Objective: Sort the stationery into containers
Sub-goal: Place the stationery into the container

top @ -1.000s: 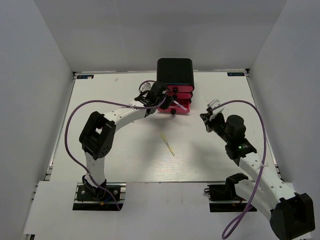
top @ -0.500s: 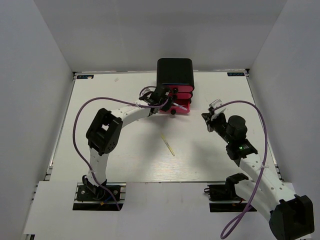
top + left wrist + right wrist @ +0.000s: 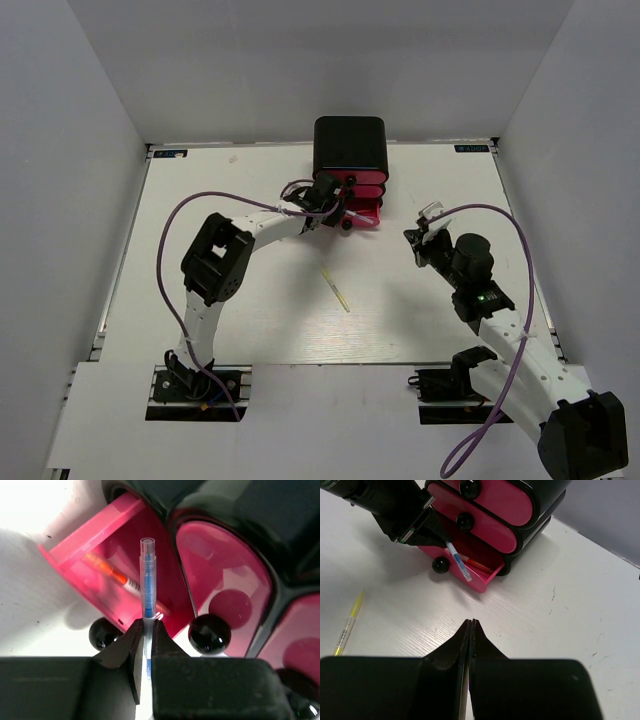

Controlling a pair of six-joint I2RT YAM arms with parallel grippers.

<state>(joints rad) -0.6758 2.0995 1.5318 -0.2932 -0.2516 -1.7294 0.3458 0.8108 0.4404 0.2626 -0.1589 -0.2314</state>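
The left gripper (image 3: 146,625) is clenched on one end of a thin blue pen (image 3: 147,580), and the rest of the pen is pointed away from the fingers, over the bottom drawer (image 3: 75,575). This drawer is pulled out of the cabinet (image 3: 350,145); the two drawers above it are closed. One orange pen (image 3: 107,572) is already lying inside. The held end of the blue pen is seen just above the front wall, near the knob (image 3: 105,633).

On the open table (image 3: 200,320) in front of the drawers, a yellow pen (image 3: 336,289) is left alone, well apart from the cabinet. The right gripper (image 3: 470,625) is closed with nothing between its fingers, and it is kept above the bare table, at a distance from the drawers.

Some risk can be judged here. If the blue pen is let go at this place, its near end may be caught on the front wall, so the pen would stay leaning across the rim, or would tip out onto the table. A leaning pen may also block the drawer when it is pushed in. The cabinet looks light, so it could be shifted by a push from the arm.

Two small blue labels (image 3: 170,153) are seen at the far edge of the table, but they cannot be read. Print on the pens is too small to be read as well.
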